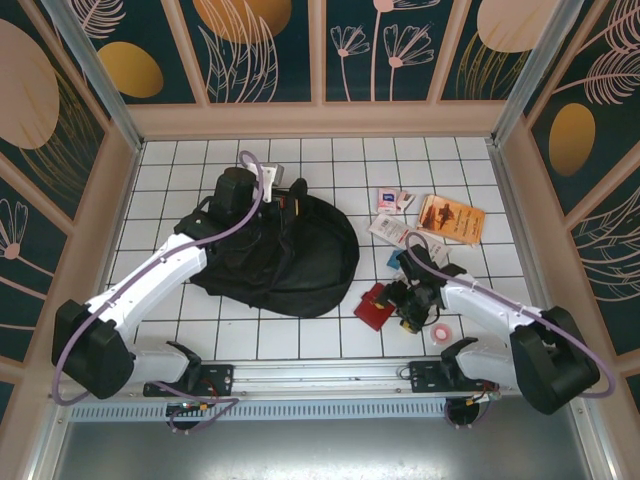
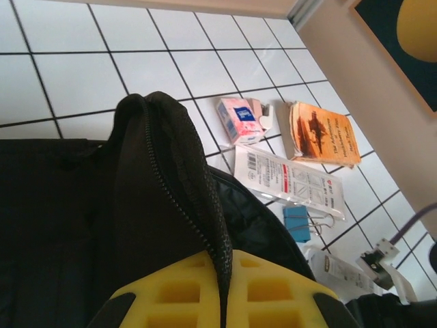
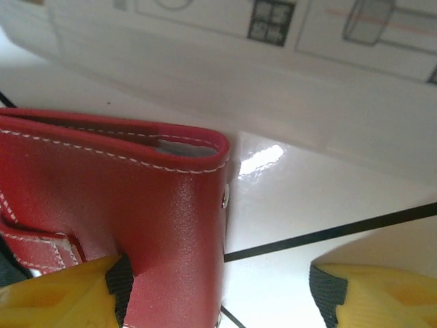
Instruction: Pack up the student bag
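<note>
The student bag, a large black fabric backpack, lies left of the table's centre. My left gripper sits at its far edge, shut on a raised fold of the zipper edge, which runs between the yellow fingers. In the left wrist view the left gripper holds this fold up, and the bag spreads out below. A red wallet lies right of the bag. My right gripper stands open around the wallet: the left pad touches it and the right pad is apart from it.
Right of the bag lie an orange book, a white printed packet, a small pink-and-white box, a blue binder clip and a tape roll. A white printed sheet lies just beyond the wallet. Walls enclose the table.
</note>
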Motion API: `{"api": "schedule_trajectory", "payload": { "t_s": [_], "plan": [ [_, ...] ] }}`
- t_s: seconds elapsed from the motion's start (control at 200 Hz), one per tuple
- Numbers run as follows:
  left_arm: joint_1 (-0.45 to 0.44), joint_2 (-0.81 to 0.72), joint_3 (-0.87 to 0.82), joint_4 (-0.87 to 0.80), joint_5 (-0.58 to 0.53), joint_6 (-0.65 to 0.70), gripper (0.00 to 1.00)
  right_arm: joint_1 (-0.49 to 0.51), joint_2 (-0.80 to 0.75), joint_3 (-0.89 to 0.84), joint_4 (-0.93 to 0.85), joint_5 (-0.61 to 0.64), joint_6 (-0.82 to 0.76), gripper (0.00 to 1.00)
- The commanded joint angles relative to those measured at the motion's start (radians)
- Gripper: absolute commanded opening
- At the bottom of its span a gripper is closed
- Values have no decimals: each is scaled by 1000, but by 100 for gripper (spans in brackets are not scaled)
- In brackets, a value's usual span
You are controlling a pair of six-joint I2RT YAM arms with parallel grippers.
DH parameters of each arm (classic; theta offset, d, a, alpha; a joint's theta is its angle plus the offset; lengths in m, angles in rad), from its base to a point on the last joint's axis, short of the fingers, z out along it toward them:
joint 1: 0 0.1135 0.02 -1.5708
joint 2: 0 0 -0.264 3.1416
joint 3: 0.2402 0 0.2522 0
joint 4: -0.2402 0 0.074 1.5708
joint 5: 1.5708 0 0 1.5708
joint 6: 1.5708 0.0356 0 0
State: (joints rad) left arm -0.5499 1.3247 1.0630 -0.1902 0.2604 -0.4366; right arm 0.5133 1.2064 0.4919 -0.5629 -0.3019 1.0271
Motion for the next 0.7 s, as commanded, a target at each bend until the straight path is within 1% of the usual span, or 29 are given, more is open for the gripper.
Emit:
{"api": "schedule_trajectory", "payload": {
  "t_s": [0.0,0.07,0.22,0.35,0.445,0.465,0.52,0.696],
  "plan": [
    [-8,20,-9,50,71,-16,0,7,121,-57,486,-56,-49,72],
    [-15,31,-9,54,85,-17,0,7,130,-51,558,-84,-54,72],
    [-29,52,-4,49,96,-8,0,8,136,-35,646,-130,-53,73],
    [-34,57,-5,43,91,-2,0,18,115,0,612,-140,-63,73],
    [-33,55,0,39,85,1,0,28,75,25,557,-109,-80,72],
    [-34,54,0,38,82,2,0,49,66,29,544,-99,-83,72],
    [-34,50,-1,37,76,6,0,61,34,29,520,-80,-88,72],
    [-34,47,-1,32,65,12,0,56,-51,-46,582,-98,-107,69]
  ]
}}
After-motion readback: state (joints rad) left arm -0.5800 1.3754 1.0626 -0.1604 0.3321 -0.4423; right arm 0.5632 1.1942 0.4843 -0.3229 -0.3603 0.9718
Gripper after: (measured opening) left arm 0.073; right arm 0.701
